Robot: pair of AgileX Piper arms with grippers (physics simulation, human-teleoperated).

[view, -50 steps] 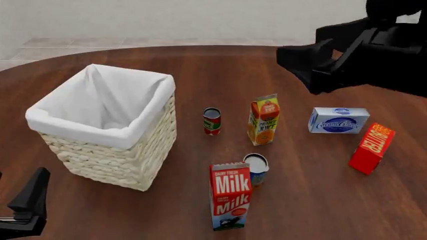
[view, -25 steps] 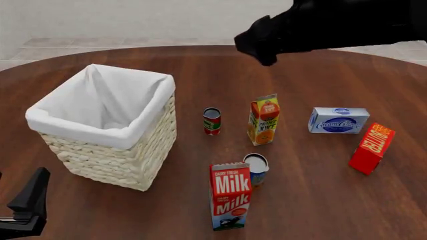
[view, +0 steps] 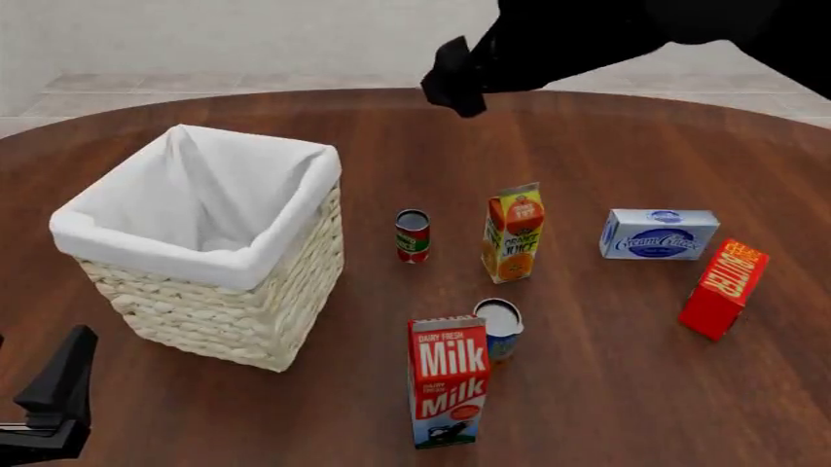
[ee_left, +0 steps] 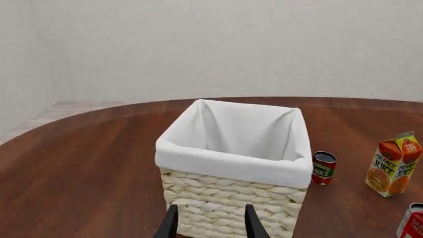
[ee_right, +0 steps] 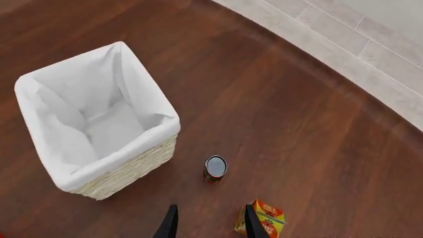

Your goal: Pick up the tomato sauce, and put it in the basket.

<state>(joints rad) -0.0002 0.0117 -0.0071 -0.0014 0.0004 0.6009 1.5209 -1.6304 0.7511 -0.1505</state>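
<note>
The tomato sauce (view: 413, 235) is a small red can with a green band, upright on the table between the basket and an orange juice carton. It also shows in the left wrist view (ee_left: 323, 168) and the right wrist view (ee_right: 215, 168). The basket (view: 195, 255) stands at the left, white-lined and with nothing in it; it shows too in both wrist views (ee_left: 231, 166) (ee_right: 126, 153). My right gripper (view: 454, 89) hangs high over the far side of the table, open and empty (ee_right: 210, 225). My left gripper (view: 50, 409) is low at the near left, open and empty (ee_left: 210, 225), facing the basket.
An orange juice carton (view: 513, 233) stands right of the can. A milk carton (view: 449, 379) and a blue-and-white can (view: 497, 326) stand nearer me. A cream cheese box (view: 660, 233) and a red box (view: 723, 287) are at the right.
My right arm has swung from the far right to the left and higher, and now hangs over the table's far middle. The left arm and all objects have not moved.
</note>
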